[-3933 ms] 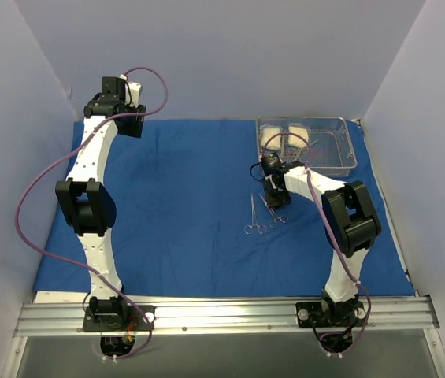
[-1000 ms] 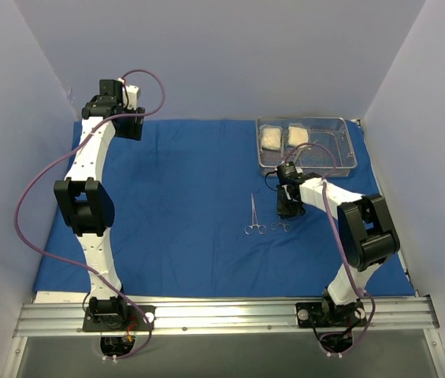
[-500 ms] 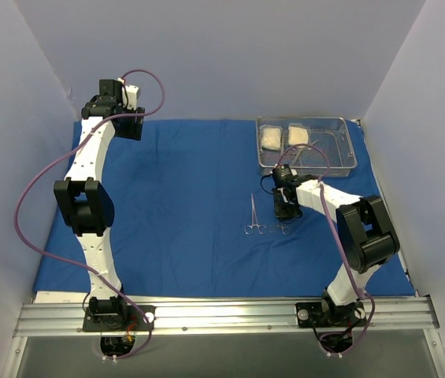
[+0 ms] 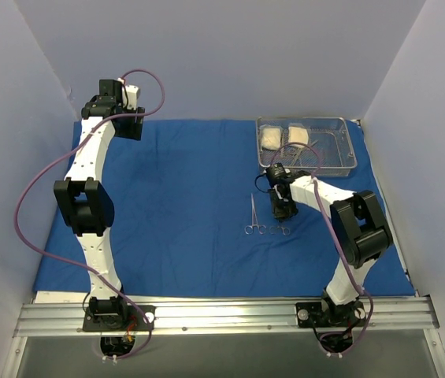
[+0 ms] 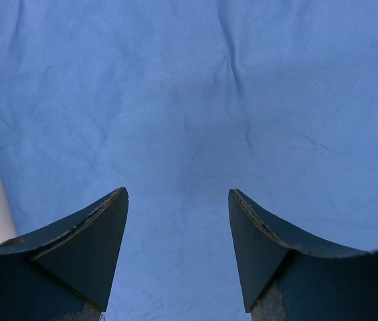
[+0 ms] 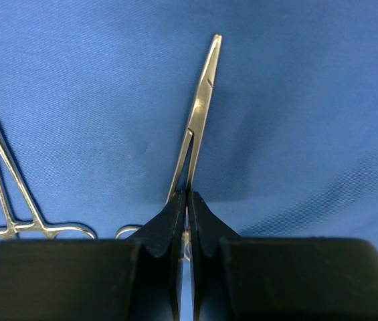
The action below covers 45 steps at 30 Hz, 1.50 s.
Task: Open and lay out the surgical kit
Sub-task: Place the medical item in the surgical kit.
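We are pinching our right gripper point(image 6: 186, 200) tight on a slim silver scissor-handled clamp point(image 6: 202, 100) lying on the large blue cloth wrap point(image 4: 183, 189), just beside a matching second clamp point(image 6: 1, 167). The rectangular wire-mesh steel tray point(image 4: 334, 153), holding two white gauze packets point(image 4: 272, 139), is sitting just behind. Our left gripper point(image 5: 177, 194) is hovering, jaws apart, over the cloth's far-left corner.

Left arm point(image 4: 87, 169): extended from its base at the near edge towards the far left corner, links nearly in line.
Left wrist: bent over at the far end of the reach, facing downward.
Left gripper point(image 5: 178, 194): jaws spread wide, nothing between the fingers.
Right arm point(image 4: 356, 220): folded, elbow out to the right, forearm angled inward and away from the base.
Right wrist: tipped downward, set low.
Right gripper point(image 6: 186, 195): fingertips pressed together, pinching the shank of a clamp point(image 6: 201, 100).
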Tool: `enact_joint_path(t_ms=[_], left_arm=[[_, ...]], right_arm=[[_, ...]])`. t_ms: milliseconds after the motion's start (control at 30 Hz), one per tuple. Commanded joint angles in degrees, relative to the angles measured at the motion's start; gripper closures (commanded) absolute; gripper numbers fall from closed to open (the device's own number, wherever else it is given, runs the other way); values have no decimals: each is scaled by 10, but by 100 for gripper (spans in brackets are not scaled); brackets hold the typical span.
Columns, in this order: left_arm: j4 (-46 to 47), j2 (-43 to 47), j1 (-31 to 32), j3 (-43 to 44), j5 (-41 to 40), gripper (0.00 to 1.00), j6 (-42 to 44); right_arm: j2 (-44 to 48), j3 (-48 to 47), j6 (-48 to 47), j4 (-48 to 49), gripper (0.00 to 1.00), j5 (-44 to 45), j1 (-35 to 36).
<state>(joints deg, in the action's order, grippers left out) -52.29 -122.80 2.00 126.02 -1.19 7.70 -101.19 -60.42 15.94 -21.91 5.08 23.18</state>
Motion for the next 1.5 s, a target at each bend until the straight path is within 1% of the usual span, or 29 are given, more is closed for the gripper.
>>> enact_joint_path(t_ms=[0,567,1000,1233,1333,1400,1467], left_arm=[[19,19,-6,-2,7,29,-7],[18,18,-7,-8,2,29,-7],[17,16,-7,-4,0,29,-5],[13,15,-4,-6,-3,29,3],[12,12,-2,2,-6,29,3],[13,11,3,6,-5,29,4],[10,9,7,9,-5,29,7]], right_arm=[[-29,-10,-21,-49,100,25,8],[-64,-44,-62,-35,100,36,20],[-48,-62,-78,-48,100,26,20],[-12,-122,-73,-106,92,30,20],[-1,-162,-74,-139,87,31,20],[2,-205,-75,-168,85,35,19],[6,-240,-72,-181,80,39,16]])
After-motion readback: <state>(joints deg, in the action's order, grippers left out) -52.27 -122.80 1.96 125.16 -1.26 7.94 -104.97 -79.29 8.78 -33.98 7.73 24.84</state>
